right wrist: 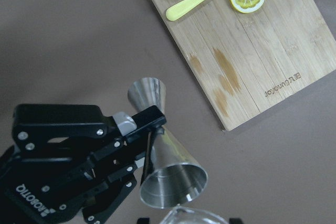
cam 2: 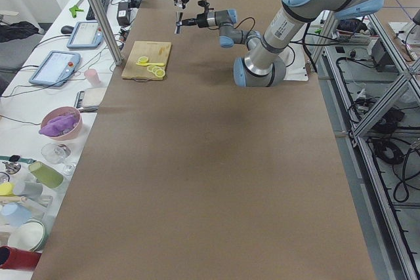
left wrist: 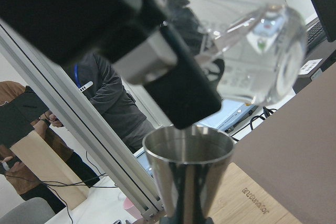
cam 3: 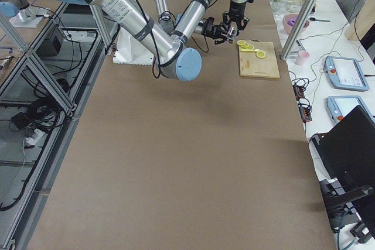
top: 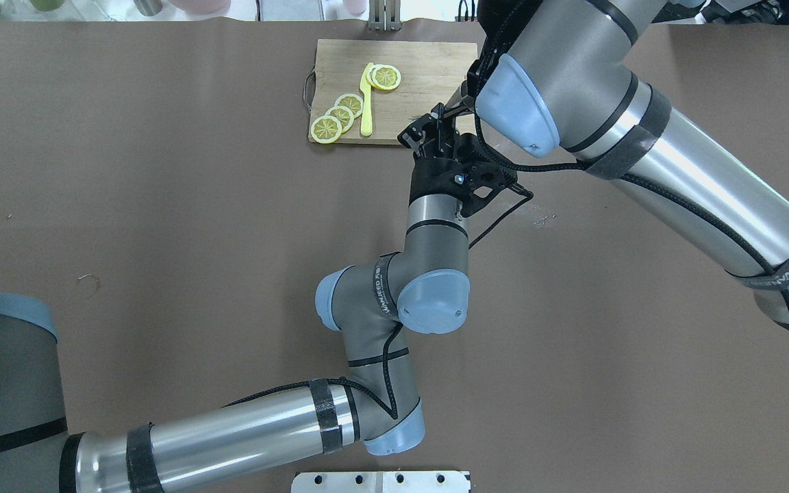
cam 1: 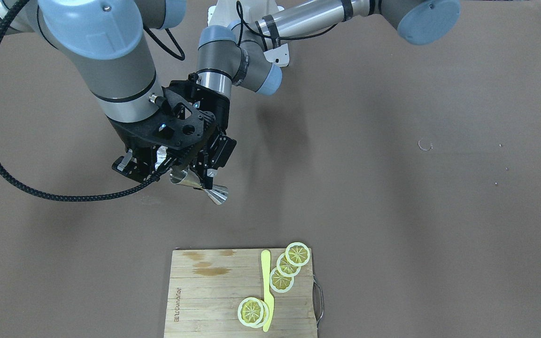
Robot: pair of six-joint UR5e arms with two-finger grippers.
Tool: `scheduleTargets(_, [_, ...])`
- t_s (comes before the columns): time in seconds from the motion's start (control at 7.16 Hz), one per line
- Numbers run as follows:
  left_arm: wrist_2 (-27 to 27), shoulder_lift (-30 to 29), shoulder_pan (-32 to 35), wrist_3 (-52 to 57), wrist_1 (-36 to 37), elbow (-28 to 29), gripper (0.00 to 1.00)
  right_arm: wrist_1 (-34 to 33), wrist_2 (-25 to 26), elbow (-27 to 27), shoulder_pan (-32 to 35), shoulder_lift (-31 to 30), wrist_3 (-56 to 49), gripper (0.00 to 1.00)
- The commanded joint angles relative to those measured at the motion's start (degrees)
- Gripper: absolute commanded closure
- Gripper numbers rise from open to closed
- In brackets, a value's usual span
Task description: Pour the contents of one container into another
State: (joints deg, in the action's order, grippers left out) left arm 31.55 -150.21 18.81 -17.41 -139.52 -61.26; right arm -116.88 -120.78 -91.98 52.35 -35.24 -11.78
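Observation:
The steel jigger (cam 1: 219, 194) is held in the air, bigger cone up, with my left gripper (cam 1: 200, 180) shut on its narrow waist. In the right wrist view the jigger (right wrist: 170, 166) shows its open mouth, and the left gripper (right wrist: 152, 124) pinches it from the left. The clear glass tumbler (left wrist: 252, 51) hangs tilted on its side just above the jigger's rim (left wrist: 189, 148). My right gripper (cam 1: 155, 164) is shut on the tumbler, and one of its fingers (left wrist: 173, 77) shows dark beside the glass. Only the tumbler's rim (right wrist: 194, 216) shows in the right wrist view. I cannot see any contents.
A wooden cutting board (cam 1: 204, 300) lies at the table's operator-side edge below the grippers, with lemon slices (cam 1: 289, 267) and a yellow plastic knife (cam 1: 266, 286) on it. Both arms cross close together near the cutting board. Bowls and cups stand on a side bench (cam 2: 59, 126).

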Motion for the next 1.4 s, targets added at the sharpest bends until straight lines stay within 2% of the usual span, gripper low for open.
scheduleTargets(0.0, [0.0,0.0,0.0,0.0,0.0,0.0,1.0,-1.9,0.0,0.6,-0.2,0.8,-0.3,1.0])
scheduleTargets(0.28, [0.0,0.0,0.0,0.0,0.0,-0.1,1.0,-3.8,0.0,3.2,-0.2,3.2,-1.6,1.0])
scheduleTargets(0.7, [0.0,0.1,0.0,0.0,0.0,-0.3,1.0,-4.1,0.1,3.2,-0.3,2.8,-1.8,1.0])
scheduleTargets(0.98, [0.0,0.2,0.0,0.0,0.0,-0.3,1.0,-7.4,0.1,3.2,-0.3,3.9,-3.7,1.0])
scheduleTargets(1.26, [0.0,0.4,0.0,0.0,0.0,-0.4,1.0,-7.8,0.5,3.6,-0.3,4.1,-4.3,1.0])
